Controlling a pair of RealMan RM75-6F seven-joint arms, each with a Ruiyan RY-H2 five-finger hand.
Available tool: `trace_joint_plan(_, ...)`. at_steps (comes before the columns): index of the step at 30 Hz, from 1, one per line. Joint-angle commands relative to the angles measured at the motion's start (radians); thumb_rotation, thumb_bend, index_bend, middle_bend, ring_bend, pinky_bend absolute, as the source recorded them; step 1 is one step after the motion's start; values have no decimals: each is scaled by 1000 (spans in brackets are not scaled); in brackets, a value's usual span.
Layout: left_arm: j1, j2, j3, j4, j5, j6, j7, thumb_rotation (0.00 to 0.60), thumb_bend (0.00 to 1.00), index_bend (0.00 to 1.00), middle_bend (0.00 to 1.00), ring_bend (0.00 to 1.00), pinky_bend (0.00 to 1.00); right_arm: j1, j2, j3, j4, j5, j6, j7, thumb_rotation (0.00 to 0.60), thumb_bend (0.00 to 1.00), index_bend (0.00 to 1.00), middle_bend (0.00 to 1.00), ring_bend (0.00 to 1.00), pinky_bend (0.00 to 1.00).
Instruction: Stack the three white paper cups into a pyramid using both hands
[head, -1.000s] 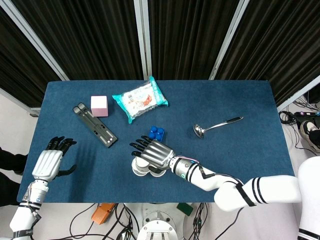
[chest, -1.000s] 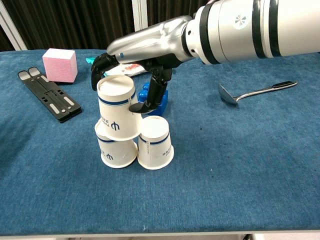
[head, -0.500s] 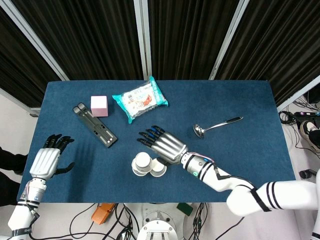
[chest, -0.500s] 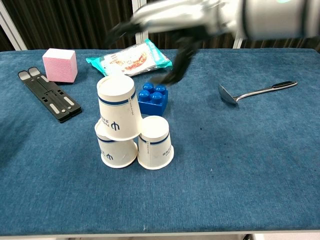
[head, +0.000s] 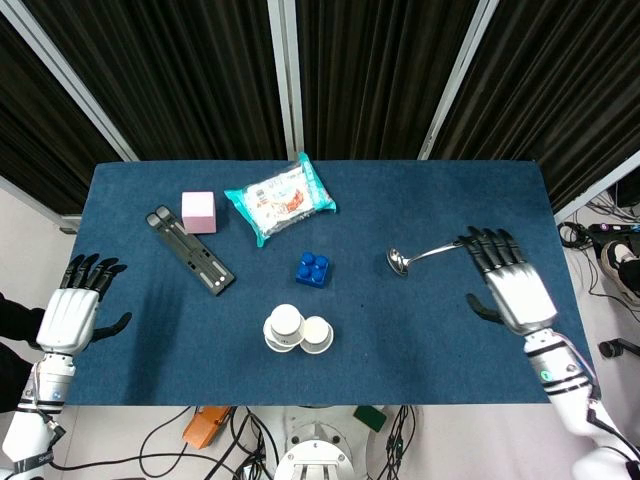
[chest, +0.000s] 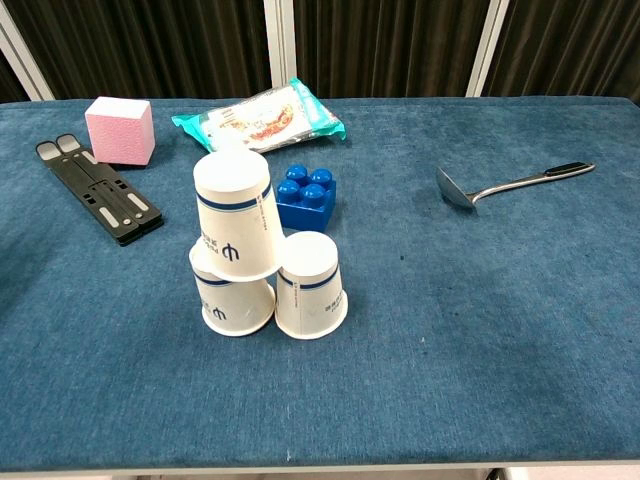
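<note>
Three white paper cups with blue bands stand upside down near the table's front edge. Two base cups, the left one (chest: 232, 298) and the right one (chest: 311, 286), sit side by side. The top cup (chest: 235, 215) rests on them, tilted and leaning left, mostly over the left base cup. From above the stack (head: 296, 328) shows as a cluster of white circles. My left hand (head: 70, 313) hovers open at the table's left edge. My right hand (head: 511, 282) is open at the right side, far from the cups. Neither hand appears in the chest view.
A blue brick (chest: 306, 196) sits just behind the cups. A snack packet (chest: 262, 116), a pink cube (chest: 120, 130) and a black folding stand (chest: 98, 190) lie at the back left. A metal ladle (chest: 512, 184) lies to the right, near my right hand.
My right hand let go of the top cup and withdrew from the stack to the table's right side. My left hand drifted further left. The cups stayed put.
</note>
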Motion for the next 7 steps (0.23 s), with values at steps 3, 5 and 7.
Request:
trace_joint_plan(3,35,-2,22,-3,21,34,-4,600,234,190,136,65,15,-205,-20,-55,172,-79,148,186,600,440,0,0,0,0)
trace_joint_plan(5,48,3,30,-14,22,43,2,600,233,190,136,65,15,-237,-33,-47,203,-92,168,215,600,440,0,0,0,0)
trace_joint_plan(7,59,5,33,-23,19,51,8,600,232,190,136,65,15,-253,-43,-37,226,-108,177,237,600,440,0,0,0,0)
